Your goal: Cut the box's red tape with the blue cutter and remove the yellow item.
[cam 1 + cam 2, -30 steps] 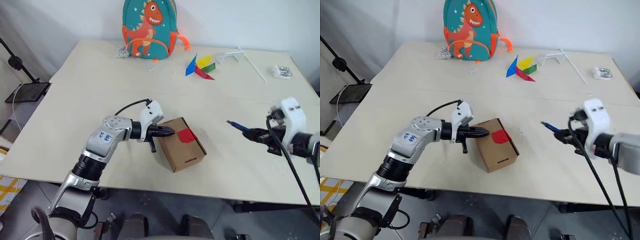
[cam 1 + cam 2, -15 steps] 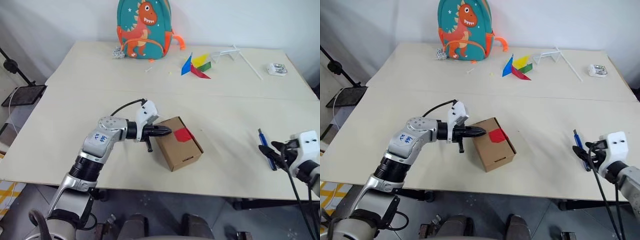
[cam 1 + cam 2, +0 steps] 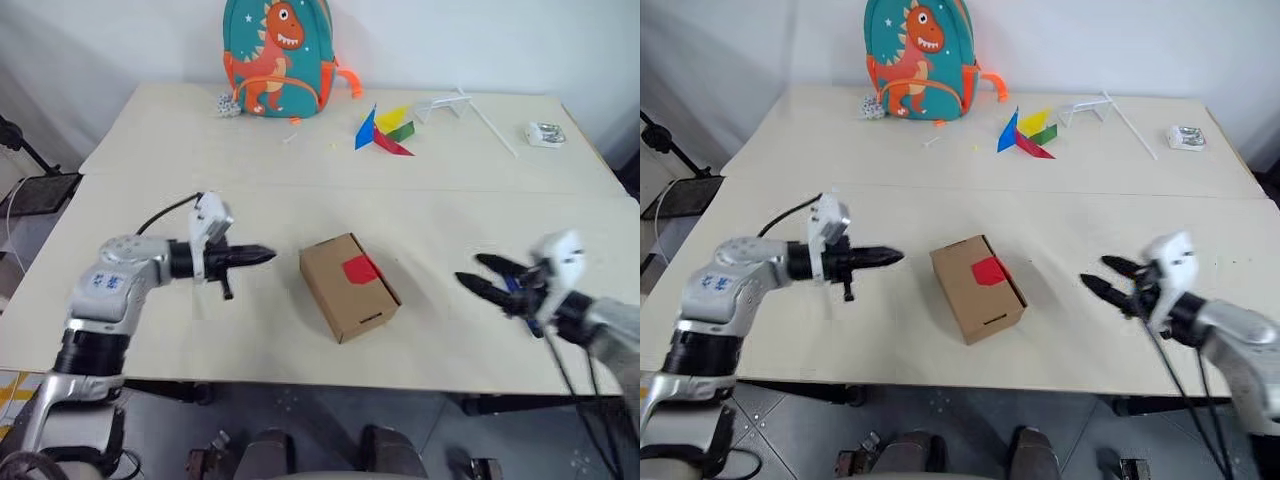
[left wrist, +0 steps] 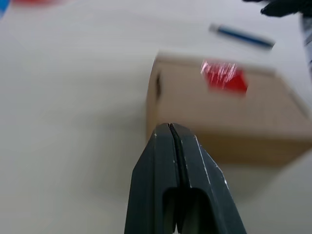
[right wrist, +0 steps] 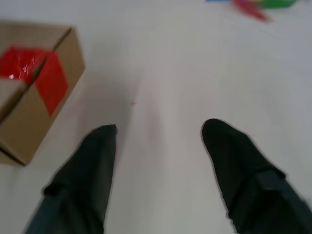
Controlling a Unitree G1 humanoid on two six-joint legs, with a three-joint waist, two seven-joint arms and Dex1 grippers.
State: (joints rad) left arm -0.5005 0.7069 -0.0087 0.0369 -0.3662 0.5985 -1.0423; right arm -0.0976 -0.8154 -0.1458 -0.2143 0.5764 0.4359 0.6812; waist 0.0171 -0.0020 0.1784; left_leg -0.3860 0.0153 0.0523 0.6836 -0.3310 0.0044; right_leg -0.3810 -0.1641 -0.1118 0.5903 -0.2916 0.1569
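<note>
The box (image 3: pixel 348 287) lies closed in the middle of the table, the red tape (image 3: pixel 360 268) across its top edge. My left gripper (image 3: pixel 266 253) is shut and empty, level, pointing at the box from a hand's width to its left; the left wrist view shows its fingers (image 4: pixel 195 165) pressed together. My right gripper (image 3: pixel 472 269) is open to the right of the box, nothing between its fingers (image 5: pixel 97 151). The blue cutter (image 4: pixel 241 36) lies flat on the table right of the box, by the right gripper. The yellow item is in sight.
A dinosaur backpack (image 3: pixel 278 55) stands at the table's far edge. A paper pinwheel (image 3: pixel 382 131), a white stick frame (image 3: pixel 470 104) and a small clear packet (image 3: pixel 545 133) lie at the back right. A black stand (image 3: pixel 20 140) rises off the table's left side.
My left gripper drew back left from the box's side. My right gripper, which held the blue cutter and swung out right, has opened and come back toward the box; the cutter is out of it.
</note>
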